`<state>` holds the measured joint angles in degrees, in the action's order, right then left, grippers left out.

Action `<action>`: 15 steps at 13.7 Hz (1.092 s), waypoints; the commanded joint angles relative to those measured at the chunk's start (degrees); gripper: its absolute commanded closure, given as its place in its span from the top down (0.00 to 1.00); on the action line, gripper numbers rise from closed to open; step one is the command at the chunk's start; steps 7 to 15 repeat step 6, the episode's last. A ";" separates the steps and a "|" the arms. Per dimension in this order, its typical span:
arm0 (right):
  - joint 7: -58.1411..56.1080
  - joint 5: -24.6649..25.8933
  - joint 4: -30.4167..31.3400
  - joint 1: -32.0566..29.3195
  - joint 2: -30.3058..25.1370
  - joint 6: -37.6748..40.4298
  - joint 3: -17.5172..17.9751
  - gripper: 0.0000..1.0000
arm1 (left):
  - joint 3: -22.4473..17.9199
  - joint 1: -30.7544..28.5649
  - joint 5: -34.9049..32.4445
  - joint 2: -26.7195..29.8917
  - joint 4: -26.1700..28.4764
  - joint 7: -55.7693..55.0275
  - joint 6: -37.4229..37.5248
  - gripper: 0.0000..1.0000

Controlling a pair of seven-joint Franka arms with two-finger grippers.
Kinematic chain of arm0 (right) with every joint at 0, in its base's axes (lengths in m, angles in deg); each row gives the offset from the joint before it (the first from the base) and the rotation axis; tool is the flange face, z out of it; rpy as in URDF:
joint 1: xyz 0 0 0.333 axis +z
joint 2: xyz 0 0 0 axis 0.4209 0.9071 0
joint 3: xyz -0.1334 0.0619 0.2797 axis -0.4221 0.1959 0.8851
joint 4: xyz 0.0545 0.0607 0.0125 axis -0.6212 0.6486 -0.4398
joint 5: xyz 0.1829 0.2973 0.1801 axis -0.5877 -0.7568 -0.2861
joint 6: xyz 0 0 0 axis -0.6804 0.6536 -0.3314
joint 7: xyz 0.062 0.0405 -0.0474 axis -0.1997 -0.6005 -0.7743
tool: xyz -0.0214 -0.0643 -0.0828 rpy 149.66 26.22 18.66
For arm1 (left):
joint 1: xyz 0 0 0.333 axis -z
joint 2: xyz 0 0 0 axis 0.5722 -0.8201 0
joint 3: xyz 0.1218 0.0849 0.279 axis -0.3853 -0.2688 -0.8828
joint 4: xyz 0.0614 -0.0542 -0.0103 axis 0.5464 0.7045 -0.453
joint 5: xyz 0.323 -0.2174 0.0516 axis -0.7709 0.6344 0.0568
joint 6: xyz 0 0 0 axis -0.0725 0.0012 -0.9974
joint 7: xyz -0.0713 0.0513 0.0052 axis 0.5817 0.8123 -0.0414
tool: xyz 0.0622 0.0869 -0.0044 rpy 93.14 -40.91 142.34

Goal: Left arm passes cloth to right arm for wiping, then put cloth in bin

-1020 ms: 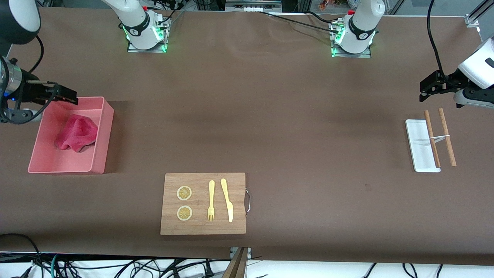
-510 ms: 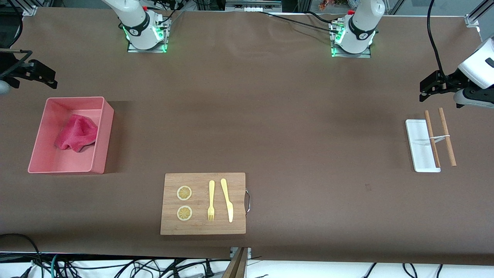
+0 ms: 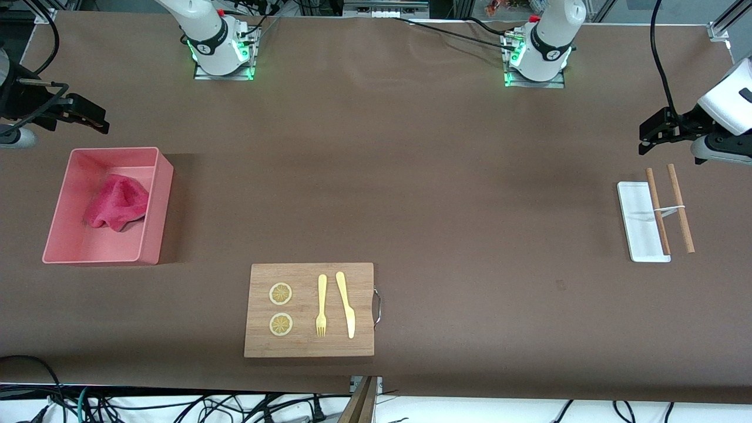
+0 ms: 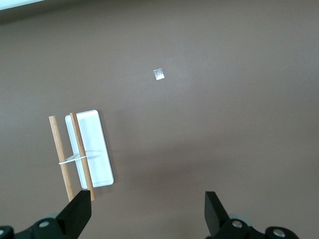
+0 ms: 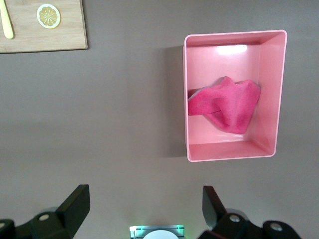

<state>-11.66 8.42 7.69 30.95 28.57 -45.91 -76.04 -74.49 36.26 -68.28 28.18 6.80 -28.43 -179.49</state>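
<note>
Lying crumpled in your bin [image 3: 154,207], the cloth [image 3: 117,202] is released; right gripper [image 3: 82,114] gapes wide above the table edge; left gripper [image 3: 652,136] likewise wide.

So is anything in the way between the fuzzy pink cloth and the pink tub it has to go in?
No, nothing visible. The fuzzy crimson-pink cloth already lies crumpled inside the pink rectangular plastic tub. The right pincer is open above the table beside the tub.

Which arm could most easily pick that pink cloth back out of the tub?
The right arm. Its open pincer hangs beside the pink tub holding the cloth. The left pincer, also open, waits at the table's other end, above the white tray.
</note>
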 commanded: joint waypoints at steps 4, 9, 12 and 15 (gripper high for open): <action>-2.04 -1.07 -0.63 -1.49 0.13 1.66 -0.76 1.00 | 0.48 -0.39 -0.66 -0.59 -1.54 -0.85 0.83 1.00; -2.04 -1.07 -0.63 -1.49 0.22 1.67 -0.86 1.00 | 0.39 -0.48 -0.66 -0.51 -1.54 -0.84 0.91 1.00; -2.04 -1.07 -0.63 -1.49 0.22 1.67 -0.86 1.00 | 0.39 -0.48 -0.66 -0.51 -1.54 -0.84 0.91 1.00; -2.04 -1.07 -0.63 -1.49 0.22 1.67 -0.86 1.00 | 0.39 -0.48 -0.66 -0.51 -1.54 -0.84 0.91 1.00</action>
